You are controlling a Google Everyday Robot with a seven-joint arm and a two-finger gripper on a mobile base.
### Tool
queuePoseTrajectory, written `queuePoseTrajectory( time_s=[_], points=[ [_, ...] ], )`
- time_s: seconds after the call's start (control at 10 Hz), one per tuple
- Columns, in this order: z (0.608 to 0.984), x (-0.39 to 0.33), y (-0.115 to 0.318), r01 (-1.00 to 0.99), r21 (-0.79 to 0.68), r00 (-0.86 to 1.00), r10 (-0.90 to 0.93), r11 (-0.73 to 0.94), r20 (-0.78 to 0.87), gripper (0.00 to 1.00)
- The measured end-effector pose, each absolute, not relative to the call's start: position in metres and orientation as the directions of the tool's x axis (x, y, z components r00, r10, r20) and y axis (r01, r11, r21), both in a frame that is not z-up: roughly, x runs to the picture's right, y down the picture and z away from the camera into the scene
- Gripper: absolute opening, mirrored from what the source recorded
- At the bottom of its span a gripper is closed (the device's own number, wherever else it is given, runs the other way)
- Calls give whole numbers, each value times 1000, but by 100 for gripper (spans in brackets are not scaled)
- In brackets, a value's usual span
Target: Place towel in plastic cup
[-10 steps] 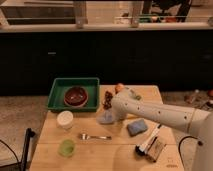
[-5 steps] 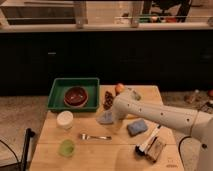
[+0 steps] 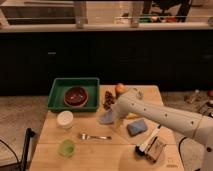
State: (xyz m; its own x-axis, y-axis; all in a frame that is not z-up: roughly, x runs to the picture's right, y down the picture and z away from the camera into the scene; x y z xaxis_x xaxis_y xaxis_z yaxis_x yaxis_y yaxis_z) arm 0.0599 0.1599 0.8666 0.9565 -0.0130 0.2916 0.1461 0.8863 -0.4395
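- Across the last second almost nothing has shifted: the white robot arm (image 3: 160, 116) stays bent low over the middle of the table, and the towel sits at its tip just as it did before.
- The pale wooden table (image 3: 100, 159) carries everything, so each item lies within one sweep of the arm.
- The arm reaches in from the right and angles down, which brings its gripper (image 3: 113, 119) onto the right edge of the cloth.
- The green rectangular plastic tray (image 3: 56, 95) sits at the back left with a dark red round bowl (image 3: 76, 96) inside it, clear of the arm's likely path.
- The crumpled grey-blue towel (image 3: 105, 119) is at the table's centre, touching the gripper. Its bunched, slightly raised shape suggests it is being gathered, but I cannot tell whether the gripper has a hold on it.
- A blue rectangular sponge (image 3: 136, 127) lies just right of the gripper, under the arm.
- A white round cup (image 3: 65, 120) stands left of the towel, and a translucent green plastic cup (image 3: 66, 147) stands nearer the front edge. I take the green one for the target. It is upright and open at the top, ready to receive the cloth.
- A slim metal fork (image 3: 95, 136) lies between towel and green cup, so a low carry could catch it.
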Motion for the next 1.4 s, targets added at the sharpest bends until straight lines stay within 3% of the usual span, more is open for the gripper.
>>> queuePoseTrajectory(
  time_s=[0.4,0.5,0.8,1.2,1.4],
  points=[
    [879,51,157,164,-459,941,1,873,338,80],
    [883,49,158,171,-469,939,2,866,345,75],
    [889,47,162,180,-484,937,1,856,350,49],
    [890,49,168,192,-495,936,-7,847,351,6],
    [888,48,170,203,-497,935,-16,844,355,0]
  ],
)
